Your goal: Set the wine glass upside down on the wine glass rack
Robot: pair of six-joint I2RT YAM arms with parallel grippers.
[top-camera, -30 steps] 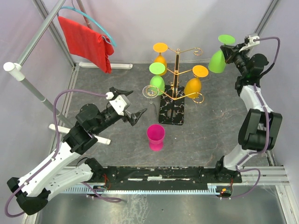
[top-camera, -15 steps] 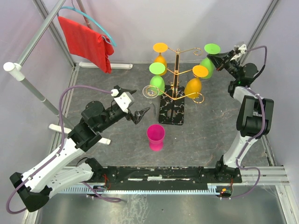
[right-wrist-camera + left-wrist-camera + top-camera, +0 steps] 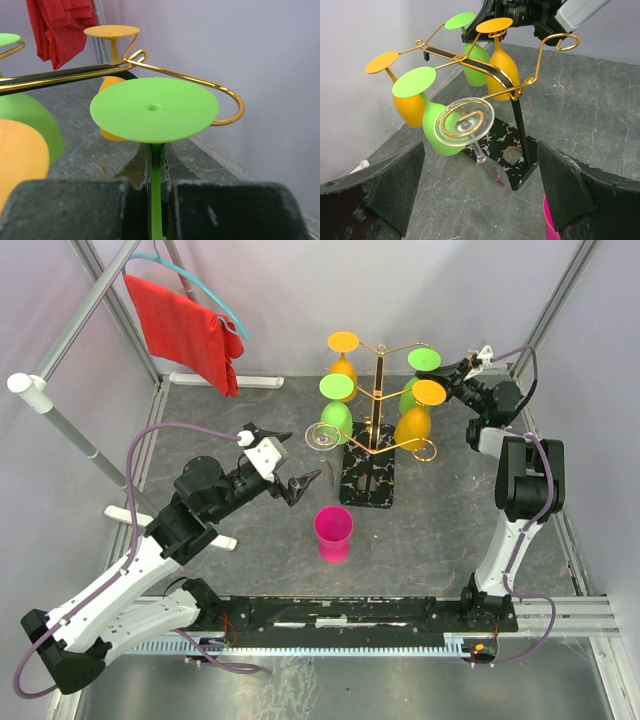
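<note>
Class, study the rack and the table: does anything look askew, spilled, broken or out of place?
Nothing stands out. The wine glass rack stands upright on its base, the glasses on it hang foot-up, and nothing looks spilled or broken. A pink cup stands alone in front of the rack.

Bright even light, soft shadows; wrist-view foregrounds blurred.

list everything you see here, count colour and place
wine glass rack: one, gold with black marble base, table centre
green wine glasses: two, green, one hung left, one in right jaws
orange wine glasses: two, orange, hung back-left and right
clear wine glass: one, clear, hung front-left
cup: one, pink, before the rack
cloth: one, red, hung back-left
left arm: one, black-white, jaws open near clear wine glass
right arm: one, black-white, jaws shut on green stem
</note>
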